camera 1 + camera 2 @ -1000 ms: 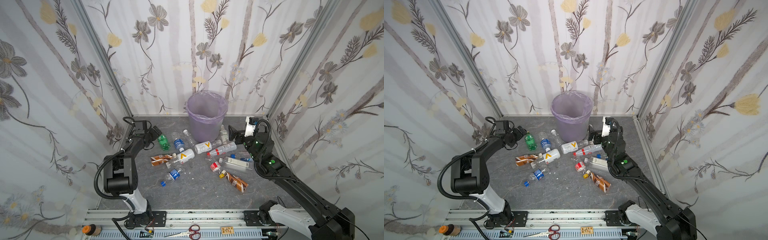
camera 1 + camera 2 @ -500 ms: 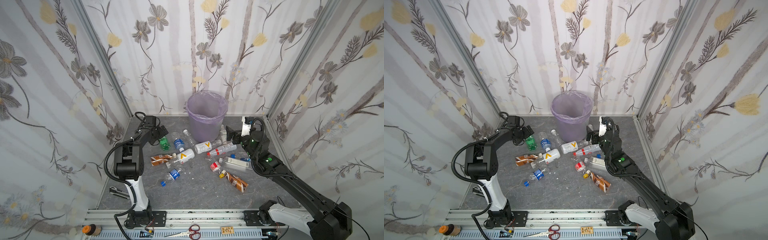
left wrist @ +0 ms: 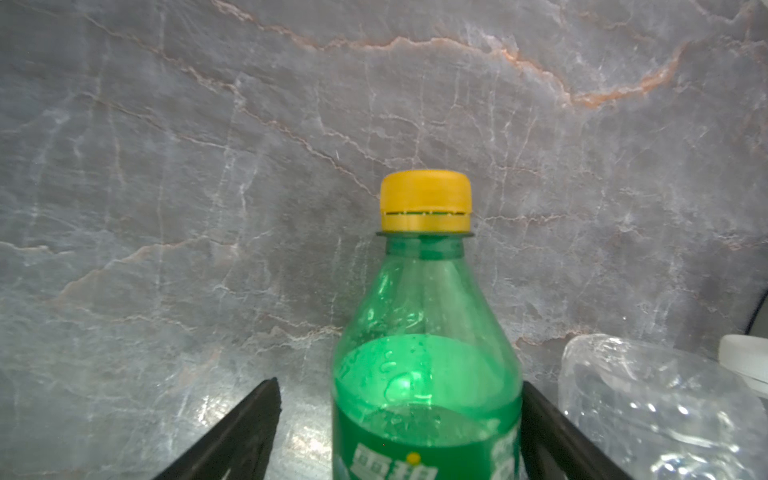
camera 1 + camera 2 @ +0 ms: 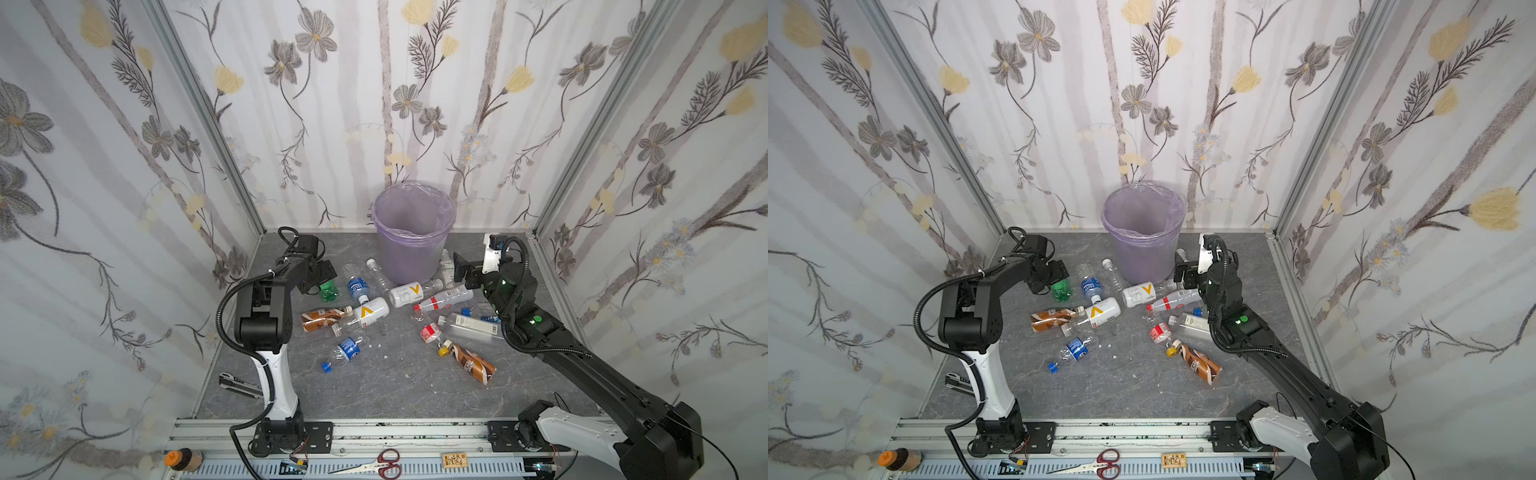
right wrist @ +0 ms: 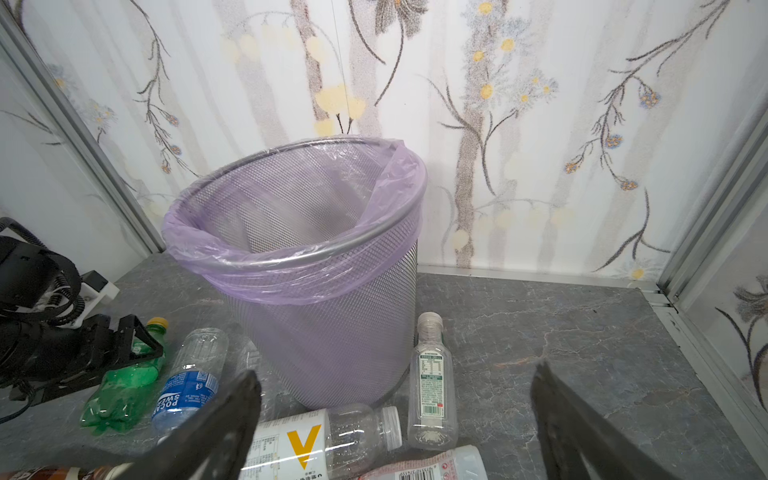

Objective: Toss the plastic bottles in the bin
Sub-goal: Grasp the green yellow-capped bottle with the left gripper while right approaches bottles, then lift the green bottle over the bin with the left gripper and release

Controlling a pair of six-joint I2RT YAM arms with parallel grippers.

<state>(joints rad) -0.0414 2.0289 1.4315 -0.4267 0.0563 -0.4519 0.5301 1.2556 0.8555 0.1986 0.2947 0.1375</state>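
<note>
- Bottles (image 4: 371, 312) lie scattered on the grey marble-look floor (image 4: 374, 386), most of them in front of the bin (image 4: 409, 253), which stands by the back wall (image 4: 374, 104).
- The left gripper (image 3: 399, 384) is down over the green bottle (image 3: 428, 374) (yellow cap) at the left end of the pile. Its jaws are apart, one each side. One finger (image 3: 552, 428) looks right up against the plastic and the other has a gap, so it's not clamped.
- The right gripper (image 5: 395, 370) hangs spread wide beside the bin, above a few clear bottles (image 5: 430, 386), holding nothing.
</note>
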